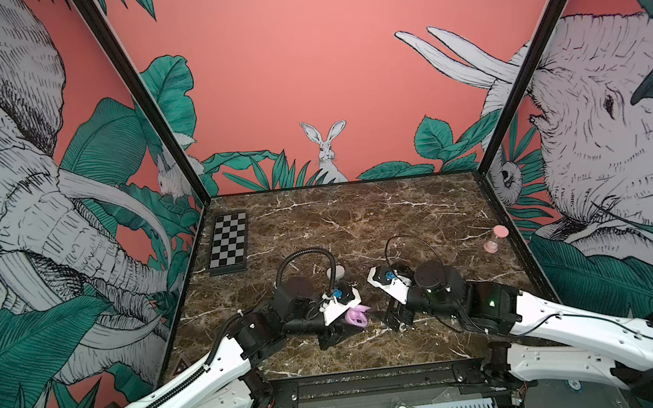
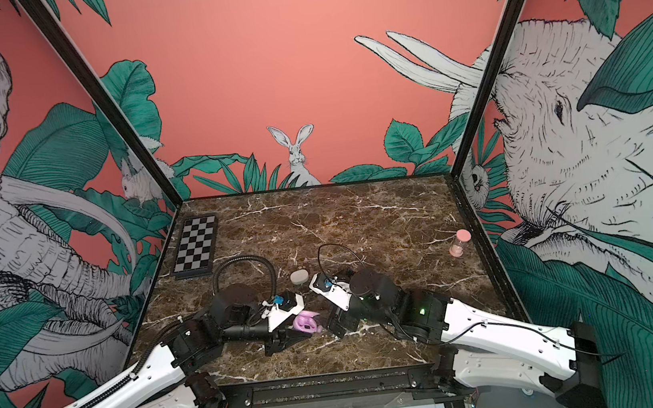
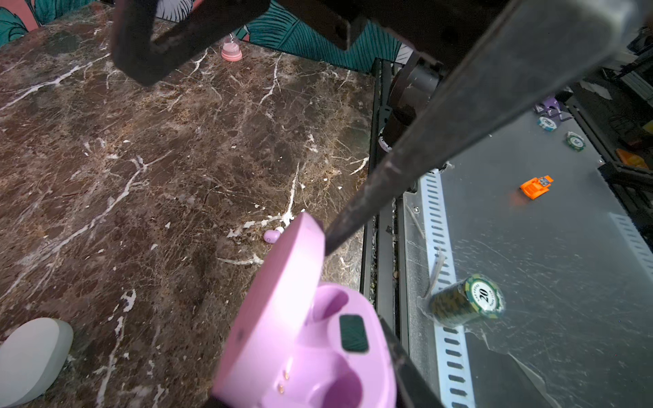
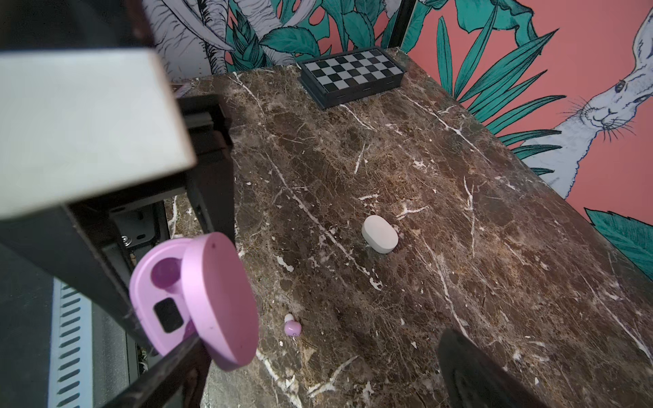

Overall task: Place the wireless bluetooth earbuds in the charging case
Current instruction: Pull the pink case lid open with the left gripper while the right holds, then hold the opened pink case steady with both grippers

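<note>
A: What is the left gripper (image 1: 346, 327) gripping now?
B: It is squeezing the lilac case (image 3: 304, 353), with jaws narrow on it and the lid standing open, at six o'clock on the marble table (image 1: 361, 226). The right gripper (image 1: 399, 317) is hanging at three o'clock of that case, with jaws spread wide, carrying nothing.
A: What else is lying there?
B: The chessboard (image 1: 229, 243) is sitting at ten o'clock. The white case (image 4: 380, 234), closed, is lying at twelve o'clock of the lilac one. The pink hourglass (image 1: 495, 238) is standing at three o'clock. The lilac earbud (image 4: 292, 326) is lying on the marble just beside the open lid, apart from it.
</note>
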